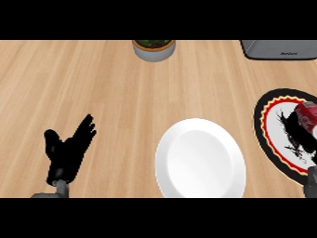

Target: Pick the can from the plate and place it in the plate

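Note:
A red can (316, 119) lies on its side on a patterned plate (272, 122) with a black and yellow rim at the right edge. My right hand (306, 137) sits over that plate, its black fingers curled around the near side of the can. A plain white plate (201, 160) rests in the middle of the wooden counter, with nothing on it. My left hand (67, 151) stays open at the lower left, fingers straight and pointing up, away from both plates.
A grey pot with a green plant (154, 49) stands at the counter's far edge, center. A grey appliance (287, 49) sits at the far right corner.

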`<control>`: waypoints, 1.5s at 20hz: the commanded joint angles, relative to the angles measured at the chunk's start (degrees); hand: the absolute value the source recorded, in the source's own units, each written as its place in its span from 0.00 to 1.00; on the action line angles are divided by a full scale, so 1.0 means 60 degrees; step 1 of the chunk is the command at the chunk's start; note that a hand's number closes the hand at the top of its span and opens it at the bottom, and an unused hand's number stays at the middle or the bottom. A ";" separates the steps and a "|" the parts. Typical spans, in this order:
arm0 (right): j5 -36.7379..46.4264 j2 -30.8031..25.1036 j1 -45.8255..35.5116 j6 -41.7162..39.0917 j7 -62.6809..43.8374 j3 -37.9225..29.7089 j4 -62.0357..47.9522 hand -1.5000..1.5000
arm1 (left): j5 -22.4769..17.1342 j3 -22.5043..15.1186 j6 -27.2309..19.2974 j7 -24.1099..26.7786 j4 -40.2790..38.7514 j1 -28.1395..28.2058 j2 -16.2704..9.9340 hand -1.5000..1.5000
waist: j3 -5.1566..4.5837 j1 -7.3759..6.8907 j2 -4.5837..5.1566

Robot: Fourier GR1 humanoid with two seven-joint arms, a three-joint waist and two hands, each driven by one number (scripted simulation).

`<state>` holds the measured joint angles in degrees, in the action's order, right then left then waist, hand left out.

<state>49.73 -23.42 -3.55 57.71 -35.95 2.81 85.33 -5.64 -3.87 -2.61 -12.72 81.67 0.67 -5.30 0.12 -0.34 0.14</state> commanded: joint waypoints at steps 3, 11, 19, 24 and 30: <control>-0.3932 -0.1555 -0.0668 0.0503 0.2577 -0.0778 -0.1863 1.00 | 0.0135 0.0133 0.0116 0.0447 -0.0242 0.0107 -0.0151 0.50 | 0.0008 -0.0024 0.0006; -0.5657 -0.1792 -0.1726 -0.3200 0.3244 -0.1116 -0.4953 0.00 | 0.0137 0.0012 0.0207 0.0544 -0.0497 -0.0026 0.0032 0.50 | 0.0014 -0.0173 0.0077; -0.7762 -0.0917 -0.2615 -0.3880 0.8572 -0.3025 -0.6939 0.00 | -0.0224 0.0428 0.0522 0.0377 -0.0561 -0.0279 -0.0249 0.50 | 0.0021 -0.0084 0.0059; -0.9110 -0.0710 -0.3068 -0.4088 1.0431 -0.4607 -0.7468 0.00 | 0.0213 -0.0169 -0.0055 -0.0085 -0.0042 -0.0010 0.0297 0.50 | 0.0019 -0.0077 0.0037; -1.0314 -0.1218 -0.2336 -0.6079 1.0934 -0.5522 -0.7918 0.00 | 0.0006 0.0098 0.0210 0.0055 0.0276 0.0263 0.0082 0.50 | -0.0010 0.0035 -0.0016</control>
<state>-7.60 -29.15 -19.19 28.05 26.84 -26.73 39.46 -4.91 -3.91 -1.85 -12.16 82.81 2.22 -4.68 0.15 -0.46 0.12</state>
